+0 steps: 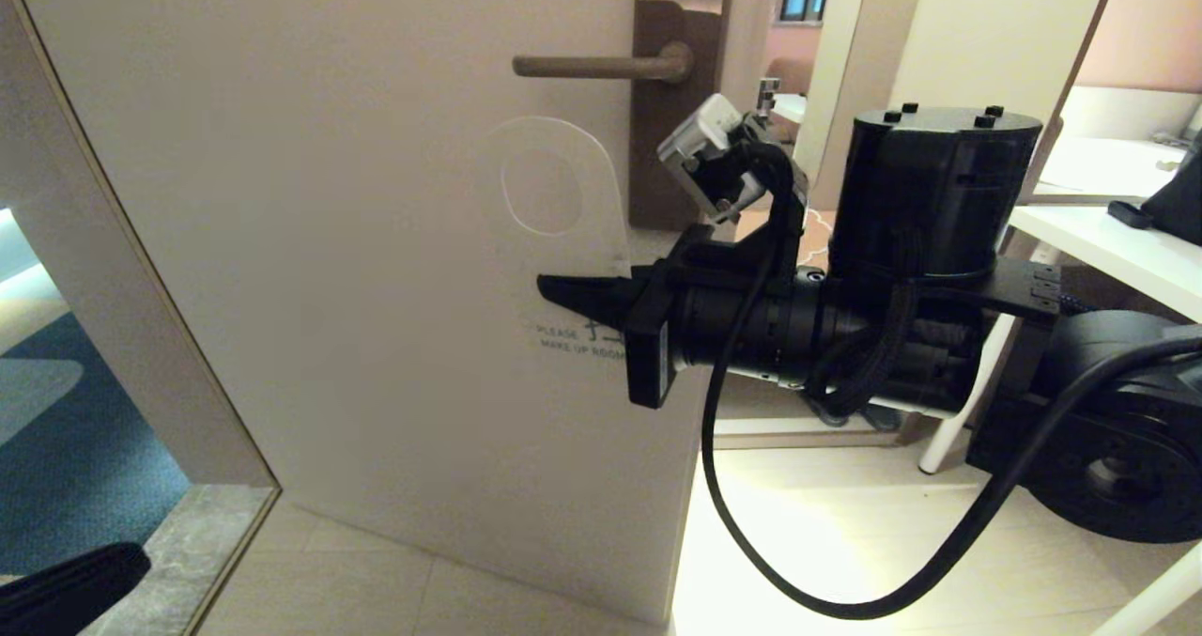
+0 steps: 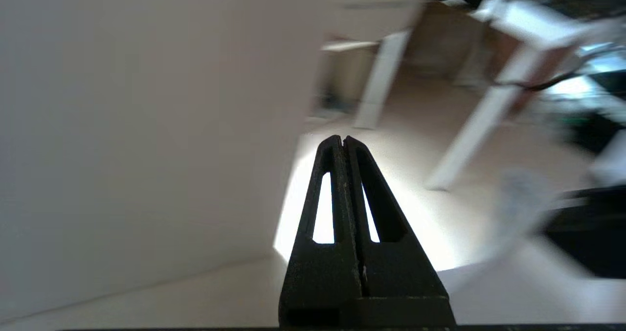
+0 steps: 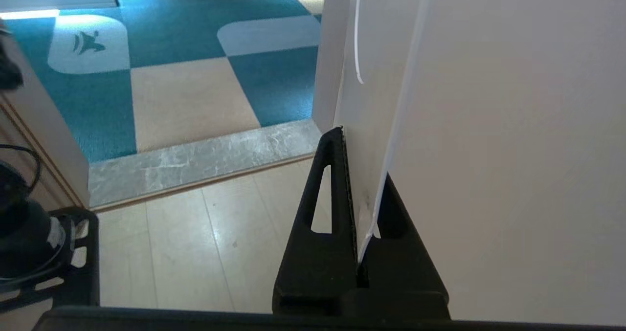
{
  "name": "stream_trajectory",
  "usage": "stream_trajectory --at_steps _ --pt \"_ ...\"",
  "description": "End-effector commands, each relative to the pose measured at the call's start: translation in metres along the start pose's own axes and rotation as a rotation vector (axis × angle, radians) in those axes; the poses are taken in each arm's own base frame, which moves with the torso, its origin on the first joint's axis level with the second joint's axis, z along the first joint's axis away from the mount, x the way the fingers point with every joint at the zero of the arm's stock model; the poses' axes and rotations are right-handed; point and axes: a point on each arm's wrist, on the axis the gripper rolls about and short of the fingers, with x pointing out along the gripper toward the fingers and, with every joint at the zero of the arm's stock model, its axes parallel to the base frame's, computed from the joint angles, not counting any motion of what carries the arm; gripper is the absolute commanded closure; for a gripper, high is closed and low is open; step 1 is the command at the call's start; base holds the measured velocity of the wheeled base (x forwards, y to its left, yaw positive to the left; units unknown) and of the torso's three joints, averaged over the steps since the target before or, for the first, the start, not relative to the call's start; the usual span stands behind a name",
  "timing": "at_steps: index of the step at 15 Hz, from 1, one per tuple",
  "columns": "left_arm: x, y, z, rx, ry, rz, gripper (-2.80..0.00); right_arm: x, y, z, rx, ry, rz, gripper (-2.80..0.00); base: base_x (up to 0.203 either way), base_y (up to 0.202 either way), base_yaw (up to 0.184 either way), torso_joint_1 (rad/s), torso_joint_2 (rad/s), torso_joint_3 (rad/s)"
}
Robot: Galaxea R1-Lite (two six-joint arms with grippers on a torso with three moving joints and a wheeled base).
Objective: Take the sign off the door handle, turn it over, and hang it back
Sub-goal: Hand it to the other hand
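Observation:
The sign (image 1: 601,232) shows its white "Please make up room" side and is held flat against the door, a little below the door handle (image 1: 601,66) and off it. The sign's large hole sits under the bronze lever without touching it. My right gripper (image 1: 554,290) reaches in from the right and is shut on the sign's middle, just above the lettering. In the right wrist view the thin white sign (image 3: 371,125) runs edge-on between the shut fingers of the right gripper (image 3: 362,155). My left gripper (image 2: 342,140) is shut on nothing, held well above the floor.
The beige door (image 1: 329,241) fills the left and middle, with the bronze backplate (image 1: 681,7) at its edge. A white table (image 1: 1108,241) stands at the right. A black cable (image 1: 845,598) loops under my right arm. Blue carpet (image 3: 195,33) lies beyond a grey threshold (image 3: 195,160).

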Motion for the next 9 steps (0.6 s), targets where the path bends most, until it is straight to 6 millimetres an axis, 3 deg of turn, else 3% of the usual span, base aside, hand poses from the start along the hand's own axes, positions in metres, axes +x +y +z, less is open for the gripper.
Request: stream_trajectory --at_steps 1,4,9 --pt "0.019 -0.001 0.002 -0.042 0.056 -0.044 0.0 -0.001 0.001 0.003 -0.005 -0.013 0.011 0.0 0.0 0.0 0.0 0.0 0.0 0.0" --pt "0.046 -0.004 0.007 -0.06 0.079 -0.146 0.0 -0.003 0.002 0.005 -0.004 -0.021 0.052 0.0 0.0 0.0 0.0 0.0 0.0 0.0" --pt "0.11 0.001 0.014 -0.049 0.034 -0.205 0.0 -0.007 0.004 0.007 0.037 -0.027 0.122 0.0 0.0 0.0 0.0 0.0 0.0 0.0"
